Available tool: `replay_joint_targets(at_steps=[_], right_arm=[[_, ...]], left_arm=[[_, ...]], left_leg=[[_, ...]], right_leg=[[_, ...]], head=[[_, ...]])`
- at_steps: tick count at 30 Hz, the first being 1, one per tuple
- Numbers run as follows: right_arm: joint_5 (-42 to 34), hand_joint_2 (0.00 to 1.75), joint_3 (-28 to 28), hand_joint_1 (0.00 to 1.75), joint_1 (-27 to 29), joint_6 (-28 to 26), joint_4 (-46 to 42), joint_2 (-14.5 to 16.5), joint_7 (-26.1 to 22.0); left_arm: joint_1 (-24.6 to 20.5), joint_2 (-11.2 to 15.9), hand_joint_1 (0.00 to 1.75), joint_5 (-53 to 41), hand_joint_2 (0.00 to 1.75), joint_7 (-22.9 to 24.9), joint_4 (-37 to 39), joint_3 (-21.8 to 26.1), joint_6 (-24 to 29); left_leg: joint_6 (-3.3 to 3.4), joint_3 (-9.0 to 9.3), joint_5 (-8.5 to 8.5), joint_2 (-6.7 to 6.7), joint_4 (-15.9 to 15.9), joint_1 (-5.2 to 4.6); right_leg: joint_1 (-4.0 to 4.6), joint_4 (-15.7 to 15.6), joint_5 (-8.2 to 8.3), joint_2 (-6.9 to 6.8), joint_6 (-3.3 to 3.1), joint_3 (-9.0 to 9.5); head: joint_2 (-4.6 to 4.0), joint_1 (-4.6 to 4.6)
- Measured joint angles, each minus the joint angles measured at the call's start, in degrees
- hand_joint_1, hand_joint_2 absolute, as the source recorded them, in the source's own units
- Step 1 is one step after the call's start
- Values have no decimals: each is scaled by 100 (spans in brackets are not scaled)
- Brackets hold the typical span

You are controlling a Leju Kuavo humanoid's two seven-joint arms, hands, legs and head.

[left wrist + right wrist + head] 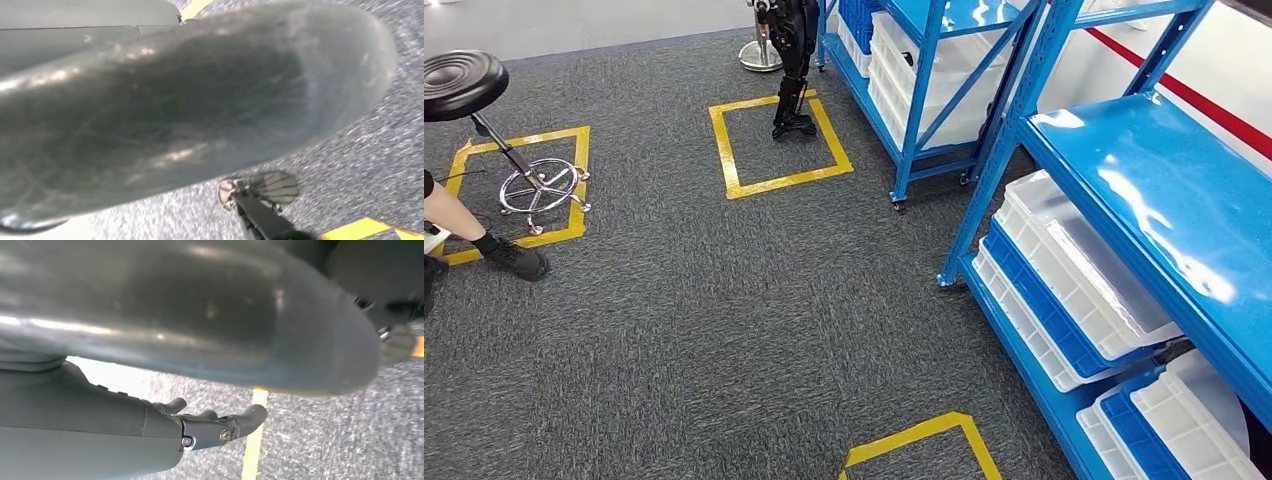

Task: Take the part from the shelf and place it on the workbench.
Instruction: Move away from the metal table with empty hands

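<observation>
Left hand: the left hand [165, 125] is hanging low over the carpet; its thick thumb is blocking the fingers, so I cannot tell whether it is gripping anything.
Far off its outer side: a black stool [462, 82] is standing in a yellow floor square.
Shelf: the blue shelf [1144, 190] is standing ahead, on the right hand's side and well apart from both hands.
Part: it is not showing plainly; probably it is lying in one of the white bins [1084, 265].
Handling: judging by the bins, it is likely light, stiff and smooth, so gripping across its middle looks safest.
Right hand: the right hand [125, 430] is hanging with fingers [220, 427] loosely extended, grasping nothing.
Views: the head view is giving the shelf; the wrist views are giving the hands and yellow tape [252, 450] beneath.
</observation>
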Motion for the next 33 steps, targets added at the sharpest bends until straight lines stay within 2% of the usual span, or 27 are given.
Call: replay_joint_targets(at_steps=[1, 2, 3, 4, 5, 7, 8, 9, 10, 11, 12, 14, 15, 16, 17, 18, 19, 20, 21, 22, 23, 24, 25, 27, 29, 31, 33], right_arm=[[7, 0, 0, 0, -14, -1, 0, 7, -8], [12, 0, 0, 0, -23, -1, 0, 13, -10], [14, 0, 0, 0, -23, -2, 0, 17, -9], [15, 0, 0, 0, -19, -2, 0, 21, -9], [18, 0, 0, 0, -18, -3, 0, 21, -9], [28, 0, 0, 0, -36, -14, -1, 20, -31], [36, 0, 0, 0, -54, -33, -2, 19, -63], [42, 0, 0, 0, -67, -58, -2, 19, -110], [45, 0, -1, 0, -75, -87, -2, 17, -165], [46, 0, -2, 0, -78, -116, -2, 15, -215], [49, 0, -4, 0, -75, -139, -2, 13, -257], [63, 0, -6, 0, -79, -173, -2, 11, -307], [71, 0, -6, 0, -84, -182, -2, 14, -319], [77, 0, -5, 0, -91, -185, -2, 17, -326], [80, 0, -6, 0, -97, -186, -2, 20, -331], [81, 0, -6, 0, -96, -186, -2, 20, -334], [81, 0, -6, 0, -91, -186, -2, 19, -335], [81, 0, -7, 0, -87, -186, -2, 17, -335], [81, 0, -7, 0, -85, -186, -2, 17, -335], [81, 0, -7, 0, -87, -186, -2, 18, -335], [82, 0, -7, 0, -91, -186, -2, 19, -332], [84, 0, -7, 0, -91, -186, -2, 17, -322], [86, 0, -7, 0, -87, -185, -2, 15, -306], [90, 0, -7, 0, -61, -180, -1, 8, -250], [94, 0, -8, 0, -50, -175, 0, 0, -191], [97, 0, -9, 0, -67, -167, 0, -7, -146], [97, 0, -11, 0, -72, -156, 0, -12, -118]], left_arm=[[1, 1, 0, 3, 0, -75, -1, 8, 3], [-2, 1, 0, 6, 0, -151, -1, 17, 4], [-11, -1, 0, 9, 0, -219, -1, 25, 4], [-23, -3, 0, 11, 0, -268, -1, 30, 4], [-36, -8, 0, 12, 0, -294, -1, 32, 4], [-54, -17, 0, 9, 0, -340, -1, 33, 5], [-56, -20, 0, 5, 0, -365, -1, 33, 6], [-62, -21, 0, -1, 0, -386, -1, 33, 7], [-74, -25, 0, -8, 0, -396, -1, 33, 7], [-95, -31, 0, -16, 0, -394, -2, 33, 5], [-119, -37, 0, -23, 0, -385, -3, 33, 4], [-145, -49, 0, -28, 0, -367, -4, 37, 2], [-142, -53, 0, -24, 0, -356, -3, 40, 2], [-131, -58, 0, -15, 0, -347, -1, 43, 1], [-119, -63, 0, -7, 0, -337, 1, 46, 1], [-107, -66, 0, -2, 0, -331, 3, 50, 0], [-101, -68, 0, 2, 0, -330, 3, 56, 0], [-100, -68, 0, 2, 0, -328, 4, 62, 0], [-100, -69, 0, 3, 0, -329, 4, 69, 0], [-100, -70, 0, 3, 0, -325, 7, 75, 0], [-102, -74, 0, 2, 0, -319, 9, 81, 0], [-107, -77, 0, 2, 0, -310, 11, 88, 0], [-113, -81, 0, 4, 0, -301, 13, 97, 0], [-126, -93, 0, 8, 0, -296, 10, 115, 1], [-124, -106, 0, 8, 0, -305, 8, 126, 2], [-109, -109, 0, 8, 0, -308, 8, 132, 2], [-99, -109, 0, 8, 0, -307, 8, 135, 2]], left_leg=[[19, -5, -3, 87, 0, -15], [24, -9, -6, 171, 0, -30], [26, -11, -11, 253, 0, -38], [26, -9, -15, 328, 1, -42], [21, -4, -20, 396, 1, -43], [-15, 21, -47, 518, 5, -62], [-47, 39, -66, 574, 5, -76], [-81, 65, -84, 637, 1, -89], [-119, 95, -99, 701, -13, -97], [-154, 131, -110, 763, -31, -88], [-190, 158, -134, 743, -21, -72], [-238, 84, -324, 470, 238, -42], [-246, -52, -497, 279, 553, -30], [-248, -236, -683, 152, 935, -27], [-250, -426, -817, 93, 1295, -26], [-253, -564, -853, 70, 1520, -24], [-255, -611, -764, 61, 1529, -17], [-257, -554, -570, 42, 1318, -4], [-264, -418, -325, -24, 949, 19], [-275, -272, -139, -147, 574, 42], [-271, -160, -17, -245, 286, 56], [-256, -100, 29, -319, 128, 56], [-223, -91, 16, -332, 89, 35], [-125, -89, 44, -210, 64, 6], [-27, -85, 72, -82, 25, 2], [36, -92, 75, 64, 10, -19], [55, -101, 67, 224, 11, -41]], right_leg=[[-3, 392, -161, -101, -16, -201], [-8, 726, -277, -145, -16, -369], [-12, 885, -315, -167, 5, -444], [-13, 819, -269, -188, 41, -400], [-12, 540, -161, -229, 82, -240], [14, -265, 77, -518, 116, 229], [34, -539, 153, -644, 97, 396], [59, -686, 200, -724, 59, 472], [80, -715, 224, -702, 17, 471], [82, -730, 246, -619, -24, 479], [60, -751, 265, -544, -59, 490], [2, -798, 294, -409, -126, 558], [-16, -806, 303, -336, -154, 571], [-8, -806, 305, -261, -177, 578], [2, -805, 303, -171, -188, 583], [10, -803, 302, -77, -196, 591], [13, -799, 299, 16, -198, 602], [11, -793, 295, 110, -194, 615], [6, -784, 287, 197, -182, 626], [13, -764, 273, 276, -160, 626], [18, -748, 261, 345, -131, 614], [22, -739, 256, 400, -97, 592], [19, -742, 261, 450, -61, 560], [-9, -746, 271, 497, 8, 495], [2, -510, 146, 264, 23, 346], [16, 142, -161, -55, -23, 7], [7, 788, -394, -151, -25, -324]], head=[[0, 7], [0, 8], [0, 8], [0, 10], [0, 11], [0, 12], [0, 9], [0, 7], [0, 5], [0, 4], [0, 2], [0, -23], [0, -36], [0, -45], [0, -47], [0, -46], [0, -45], [0, -45], [0, -46], [0, -46], [0, -46], [0, -44], [0, -45], [0, -44], [0, -31], [0, -19], [0, -21]])
